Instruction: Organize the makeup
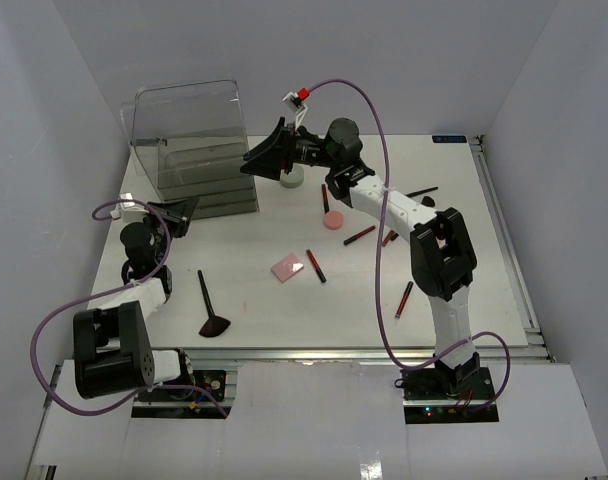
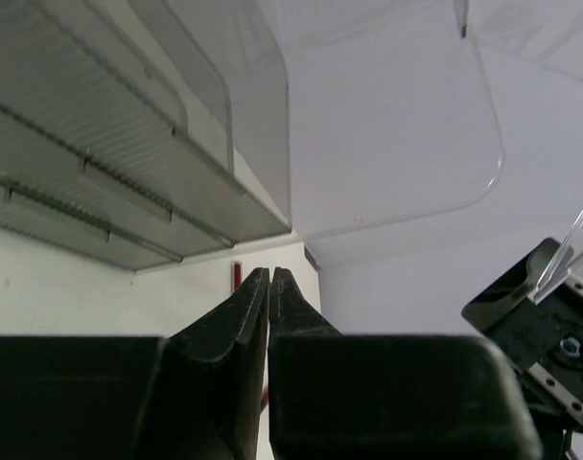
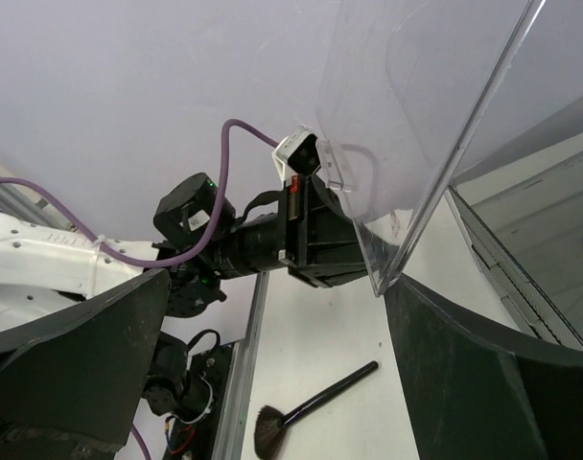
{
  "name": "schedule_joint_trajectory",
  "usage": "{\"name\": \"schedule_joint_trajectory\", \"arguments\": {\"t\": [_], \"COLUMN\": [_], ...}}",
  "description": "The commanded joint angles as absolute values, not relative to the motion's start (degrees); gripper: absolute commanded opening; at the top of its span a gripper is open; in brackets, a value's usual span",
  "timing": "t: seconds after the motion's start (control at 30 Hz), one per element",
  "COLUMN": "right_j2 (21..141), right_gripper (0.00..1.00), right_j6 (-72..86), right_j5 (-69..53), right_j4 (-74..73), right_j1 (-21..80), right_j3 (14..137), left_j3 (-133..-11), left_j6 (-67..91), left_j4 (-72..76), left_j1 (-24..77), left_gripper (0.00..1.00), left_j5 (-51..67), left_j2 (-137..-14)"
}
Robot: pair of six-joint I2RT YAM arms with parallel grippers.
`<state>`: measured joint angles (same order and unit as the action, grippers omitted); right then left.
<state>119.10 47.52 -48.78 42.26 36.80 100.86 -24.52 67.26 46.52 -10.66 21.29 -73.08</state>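
The makeup lies scattered on the white table: a pink square compact [image 1: 287, 267], a pink disc [image 1: 333, 220], slim red-and-black sticks [image 1: 315, 265] [image 1: 359, 236] [image 1: 403, 299], and a black fan brush [image 1: 209, 305], which also shows in the right wrist view [image 3: 315, 402]. A grey round jar [image 1: 291, 178] is partly hidden behind my right gripper [image 1: 264, 155]. That gripper [image 3: 277, 283] is open wide, with the corner edge of the clear drawer box [image 3: 407, 240] between its jaws and not gripped. My left gripper [image 1: 179, 212] [image 2: 270, 273] is shut and empty, by the box's front left.
The tall clear drawer box [image 1: 194, 150] stands at the back left, and its ribbed drawers show in the left wrist view [image 2: 128, 192]. Another black brush [image 1: 421, 192] and a red stick [image 1: 325, 197] lie at the back right. A metal rail [image 1: 504, 240] runs along the table's right edge.
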Motion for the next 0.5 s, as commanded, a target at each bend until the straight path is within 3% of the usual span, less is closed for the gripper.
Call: {"name": "schedule_joint_trajectory", "arguments": {"t": [0.0,0.47], "right_j2": [113.7,112.8], "right_gripper": [0.98,0.98], "right_j6": [49.5,47.6], "right_j5": [-51.0,-51.7], "right_j4": [48.2,47.6], "right_j1": [37.2,36.9], "right_j3": [100.2,96.5], "left_j3": [-28.7,-34.4], "left_j6": [69.4,73.2], "left_j4": [56.4,66.0], "left_j1": [-10.3,-10.3], "left_gripper": [0.19,0.21], "left_j5": [17.3,18.5], "left_j2": [-75.3,-77.7]}}
